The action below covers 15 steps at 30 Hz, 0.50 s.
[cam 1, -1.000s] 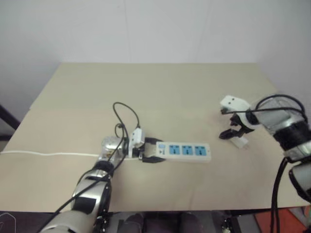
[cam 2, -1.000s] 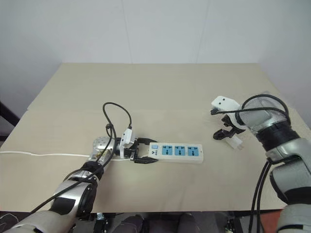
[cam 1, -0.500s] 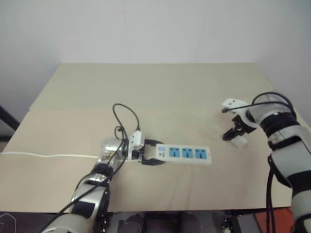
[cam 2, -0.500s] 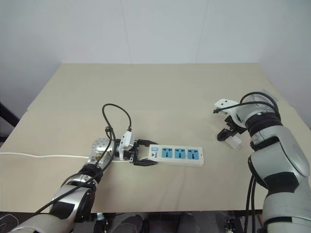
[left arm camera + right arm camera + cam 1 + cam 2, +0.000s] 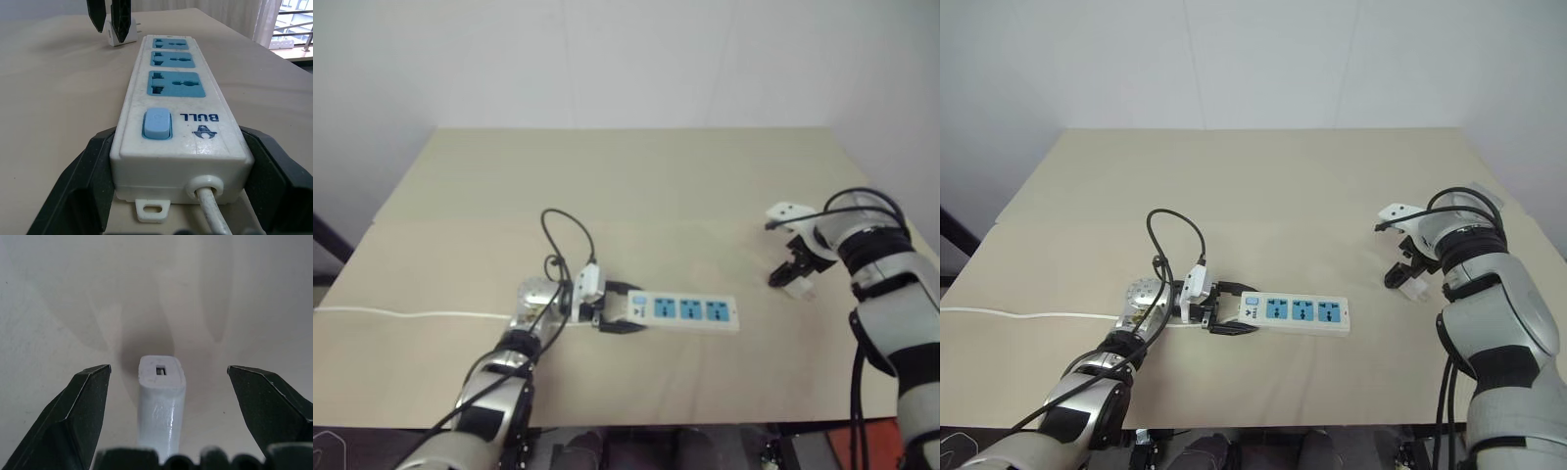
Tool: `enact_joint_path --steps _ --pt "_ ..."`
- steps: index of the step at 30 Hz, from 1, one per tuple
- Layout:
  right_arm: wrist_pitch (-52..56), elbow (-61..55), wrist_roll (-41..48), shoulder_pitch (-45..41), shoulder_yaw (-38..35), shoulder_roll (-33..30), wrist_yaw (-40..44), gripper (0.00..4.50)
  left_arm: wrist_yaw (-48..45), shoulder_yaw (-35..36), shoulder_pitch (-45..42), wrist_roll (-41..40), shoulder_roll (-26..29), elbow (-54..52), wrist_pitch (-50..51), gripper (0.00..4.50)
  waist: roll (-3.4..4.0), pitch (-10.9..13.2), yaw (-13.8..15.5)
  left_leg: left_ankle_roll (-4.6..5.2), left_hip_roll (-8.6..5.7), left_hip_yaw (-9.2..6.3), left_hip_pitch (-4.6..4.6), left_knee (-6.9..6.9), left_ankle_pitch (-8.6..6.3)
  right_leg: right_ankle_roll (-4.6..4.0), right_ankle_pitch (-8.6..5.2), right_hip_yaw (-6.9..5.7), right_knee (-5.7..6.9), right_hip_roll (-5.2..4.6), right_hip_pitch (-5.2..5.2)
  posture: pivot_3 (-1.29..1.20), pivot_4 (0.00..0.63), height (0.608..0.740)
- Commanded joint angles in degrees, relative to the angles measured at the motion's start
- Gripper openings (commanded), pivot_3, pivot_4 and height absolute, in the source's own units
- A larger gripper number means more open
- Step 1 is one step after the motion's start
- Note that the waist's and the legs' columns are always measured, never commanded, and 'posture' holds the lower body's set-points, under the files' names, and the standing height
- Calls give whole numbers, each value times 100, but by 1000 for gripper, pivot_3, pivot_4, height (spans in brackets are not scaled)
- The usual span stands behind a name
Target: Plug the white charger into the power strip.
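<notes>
Open right tool (image 5: 164,396) astride white charger (image 5: 160,396), apparently untouched.

A broad beige table (image 5: 636,186) takes up most of the scene, its top pale and matte — a faint seam crosses it from side to side. Behind its far edge stands a plain white wall (image 5: 626,59). At the table's left edge a dark bar (image 5: 328,235) slants past, too cut off to identify.
</notes>
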Motion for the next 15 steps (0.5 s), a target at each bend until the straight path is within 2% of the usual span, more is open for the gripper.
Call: enact_joint_path --steps 1,6,7,10,15 --pt "-18 -2 -120 -27 -126 -45 74 4500 40 -80 76 -72 -63 -110 2 3277 1 -1 0 0 0 0 0 0 0 0 0 0 0 0 0 0 150 740" --pt "34 42 -108 -14 -243 7 66 4500 56 -88 75 -71 -60 -122 16 3277 3 -2 0 0 0 0 1 0 0 0 0 0 1 0 0 0 150 740" --pt "42 59 -140 -6 -243 14 37 4318 58 -90 74 -69 -60 -120 15 3277 4 -2 1 0 0 0 1 0 0 0 0 1 1 0 1 0 150 740" --pt "81 85 -160 23 -288 32 35 3617 78 -78 69 -80 -71 -112 15 3277 5 -3 3 0 0 0 1 0 0 0 0 1 1 0 1 0 150 740" --pt "95 93 -262 117 -270 25 28 1883 218 21 43 -178 -152 -134 85 3277 6 -3 12 0 -1 0 1 1 0 0 0 1 2 -1 1 0 150 740"
